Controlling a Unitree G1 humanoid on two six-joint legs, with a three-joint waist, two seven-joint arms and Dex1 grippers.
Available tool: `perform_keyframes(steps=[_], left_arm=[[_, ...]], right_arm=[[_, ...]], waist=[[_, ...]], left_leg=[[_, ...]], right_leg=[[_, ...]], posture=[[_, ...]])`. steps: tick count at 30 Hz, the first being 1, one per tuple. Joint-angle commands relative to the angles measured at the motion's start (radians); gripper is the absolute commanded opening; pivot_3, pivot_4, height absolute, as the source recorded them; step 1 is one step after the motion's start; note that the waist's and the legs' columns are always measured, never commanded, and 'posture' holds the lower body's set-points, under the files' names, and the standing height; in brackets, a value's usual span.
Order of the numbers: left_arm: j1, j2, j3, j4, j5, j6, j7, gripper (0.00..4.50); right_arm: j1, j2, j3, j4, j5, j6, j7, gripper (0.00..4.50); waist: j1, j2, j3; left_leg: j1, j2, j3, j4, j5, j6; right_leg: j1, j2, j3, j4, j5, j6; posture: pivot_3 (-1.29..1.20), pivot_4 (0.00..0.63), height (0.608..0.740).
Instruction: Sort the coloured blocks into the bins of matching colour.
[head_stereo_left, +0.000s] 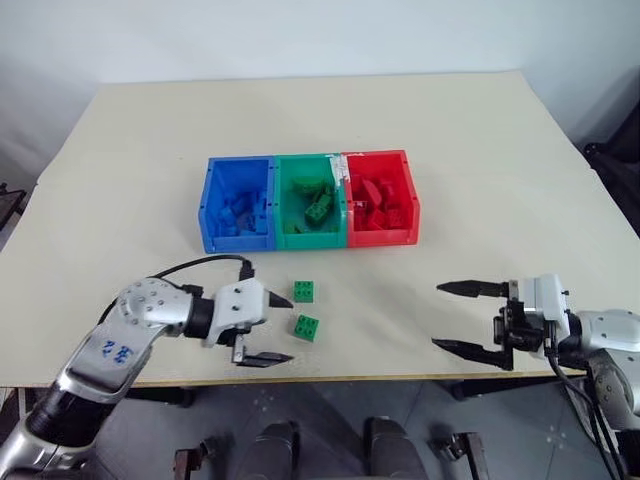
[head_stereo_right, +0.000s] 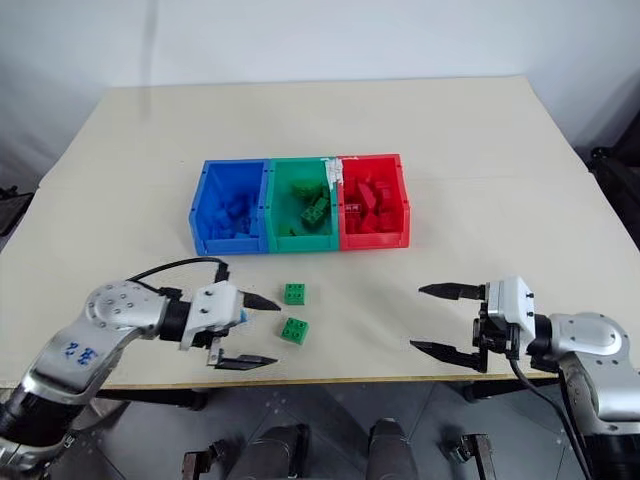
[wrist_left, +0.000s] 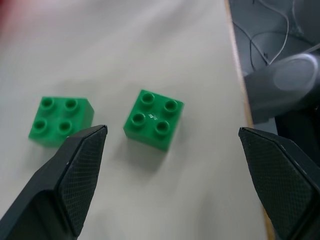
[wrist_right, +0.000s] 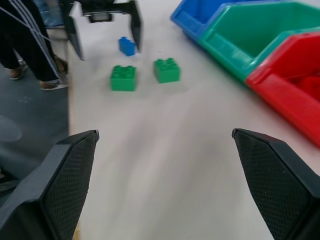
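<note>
Two green blocks lie on the table in front of the bins, one (head_stereo_left: 304, 291) farther from me than the other (head_stereo_left: 307, 327). My left gripper (head_stereo_left: 285, 330) stands open just left of them, its fingers pointing right, with the nearer block (wrist_left: 154, 119) ahead of the gap. A small blue block (wrist_right: 127, 46) sits beside that gripper's fingers. My right gripper (head_stereo_left: 438, 316) is open and empty at the front right, pointing left. The blue bin (head_stereo_left: 238, 240), green bin (head_stereo_left: 310, 238) and red bin (head_stereo_left: 380, 237) stand joined in a row, each holding blocks of its own colour.
White tape (head_stereo_left: 338, 175) marks the wall between the green and red bins. The table's front edge (head_stereo_left: 400, 378) runs just below both grippers. A person's legs (wrist_right: 25, 45) stand beyond the table's left side.
</note>
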Motion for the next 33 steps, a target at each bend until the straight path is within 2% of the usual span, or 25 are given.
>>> perform_keyframes(steps=[1,6,14,17,24,25,28,31,33], left_arm=[[-0.048,-0.026,-0.042,0.043,0.054,-0.013,0.007,4.50],[-0.110,-0.068,-0.094,0.123,0.087,-0.060,-0.034,4.50],[-0.150,-0.143,-0.146,0.217,0.135,-0.104,-0.049,4.50],[-0.149,-0.152,-0.147,0.229,0.147,-0.122,-0.048,3.86],[-0.150,-0.171,-0.141,0.260,0.174,-0.161,-0.035,1.60],[-0.153,-0.185,-0.126,0.259,0.159,-0.148,-0.025,1.47],[-0.160,-0.213,-0.088,0.244,0.106,-0.110,-0.020,1.48],[-0.175,-0.256,0.008,0.217,-0.003,-0.051,-0.007,1.48],[-0.208,-0.291,0.064,0.248,0.000,-0.065,0.062,1.48]], right_arm=[[0.040,-0.016,-0.063,-0.071,0.028,0.010,-0.029,4.47],[0.130,-0.014,-0.103,-0.120,0.021,0.004,-0.051,4.47],[0.178,0.003,-0.113,-0.166,0.020,-0.003,-0.108,4.47],[0.200,0.003,-0.120,-0.177,0.021,-0.009,-0.117,4.50],[0.219,0.010,-0.123,-0.189,0.025,-0.020,-0.131,4.50],[0.218,0.017,-0.119,-0.196,0.029,-0.021,-0.135,4.50],[0.211,0.033,-0.110,-0.215,0.037,-0.017,-0.149,4.50],[0.167,0.070,-0.092,-0.248,0.064,0.011,-0.205,4.50],[0.124,0.103,-0.082,-0.253,0.065,0.014,-0.254,4.50]], waist=[[0.003,0.000,0.000],[0.010,-0.001,0.000],[0.013,-0.001,0.001],[0.016,-0.001,0.001],[0.025,-0.001,0.001],[0.025,-0.001,0.001],[0.026,-0.001,0.001],[0.025,-0.001,0.001],[0.025,-0.002,0.001]], left_leg=[[0.000,0.000,0.001,0.000,0.000,0.000],[0.000,0.000,0.003,0.001,0.000,0.000],[0.000,0.000,0.004,0.002,0.000,0.000],[0.000,0.000,0.004,0.003,0.000,0.000],[0.000,0.000,0.005,0.006,0.000,0.001],[0.000,0.000,0.004,0.006,0.000,0.001],[0.000,0.000,0.004,0.007,0.000,0.001],[-0.001,0.000,0.003,0.008,-0.001,0.001],[-0.001,0.000,0.001,0.008,-0.001,0.001]], right_leg=[[0.000,0.000,0.000,0.000,0.000,0.000],[0.001,0.000,0.000,0.000,0.000,0.000],[0.001,0.000,0.000,0.000,0.000,0.001],[0.001,0.000,0.000,0.000,0.000,0.001],[0.003,0.000,0.000,0.000,0.001,0.002],[0.003,0.000,0.000,0.000,0.001,0.002],[0.003,0.000,0.000,0.001,0.001,0.002],[0.003,0.000,0.000,0.001,0.001,0.002],[0.002,0.000,0.000,0.001,0.001,0.002]], posture=[[0.00,0.150,0.740],[0.00,0.150,0.740],[0.00,0.150,0.740],[0.00,0.150,0.740],[0.00,0.150,0.740],[0.00,0.150,0.740],[0.00,0.150,0.740],[0.00,0.150,0.740],[0.00,0.150,0.740]])
